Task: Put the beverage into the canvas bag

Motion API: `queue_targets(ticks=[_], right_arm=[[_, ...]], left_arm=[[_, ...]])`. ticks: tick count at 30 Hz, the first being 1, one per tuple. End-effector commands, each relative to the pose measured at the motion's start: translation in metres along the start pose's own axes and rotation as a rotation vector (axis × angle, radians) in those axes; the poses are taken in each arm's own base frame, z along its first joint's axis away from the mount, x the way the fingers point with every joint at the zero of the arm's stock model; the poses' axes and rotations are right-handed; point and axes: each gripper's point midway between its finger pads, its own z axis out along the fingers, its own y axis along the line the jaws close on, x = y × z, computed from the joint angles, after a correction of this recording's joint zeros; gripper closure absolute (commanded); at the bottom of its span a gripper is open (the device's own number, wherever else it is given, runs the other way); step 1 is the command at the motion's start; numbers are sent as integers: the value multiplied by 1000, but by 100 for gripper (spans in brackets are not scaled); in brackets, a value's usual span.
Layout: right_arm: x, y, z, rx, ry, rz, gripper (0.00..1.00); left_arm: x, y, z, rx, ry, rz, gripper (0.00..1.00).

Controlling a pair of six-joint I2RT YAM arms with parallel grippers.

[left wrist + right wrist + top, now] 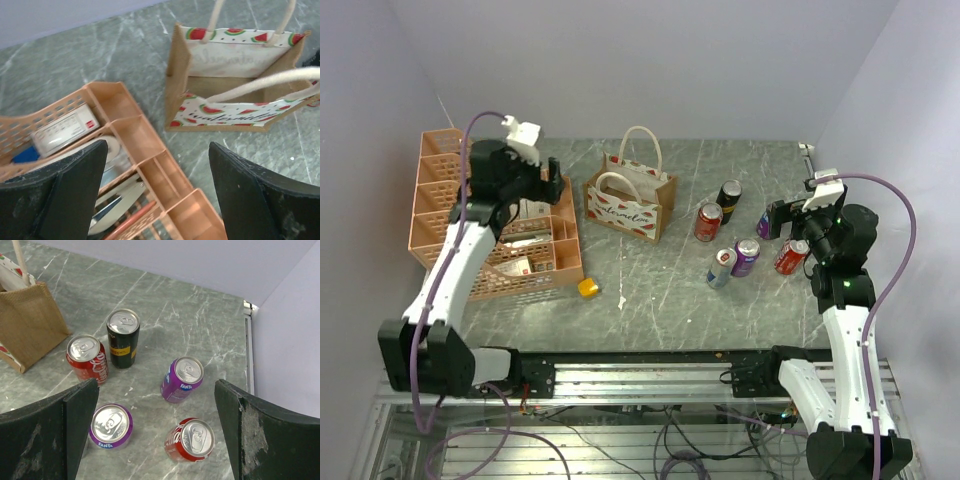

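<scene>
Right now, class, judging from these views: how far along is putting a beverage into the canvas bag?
Done: nothing; the canvas bag looks empty. In hand: nothing; the right pincer hangs open over the cans, the left pincer open near the bag. Left: grip a can, carry it over, drop it in.

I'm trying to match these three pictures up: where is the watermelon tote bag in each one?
Top view: the canvas bag stands near the middle, right of the orange tray.
Left wrist view: the bag fills the upper right, its inside showing.
Right wrist view: the bag's tan corner at the left edge, near a red can.
Shared landmark: the grey marbled table.
</scene>
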Motion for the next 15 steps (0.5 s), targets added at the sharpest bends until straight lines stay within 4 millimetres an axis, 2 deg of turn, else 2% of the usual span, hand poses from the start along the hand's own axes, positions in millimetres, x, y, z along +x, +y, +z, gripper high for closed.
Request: queue_targets(ticks=[1,5,11,15], right_arm=[[-4,1,0,-8,-17,-11,0],[-2,3,2,-15,-9,-9,0],[2,7,4,-37,-1,-8,0],[3,7,6,-42,8,-9,0]], left_arm=[[-11,-20,38,37,43,24,8],[1,-34,81,84,135,22,8],[14,-36,138,73,200,8,9],[20,-48,164,120,232,-18,16]])
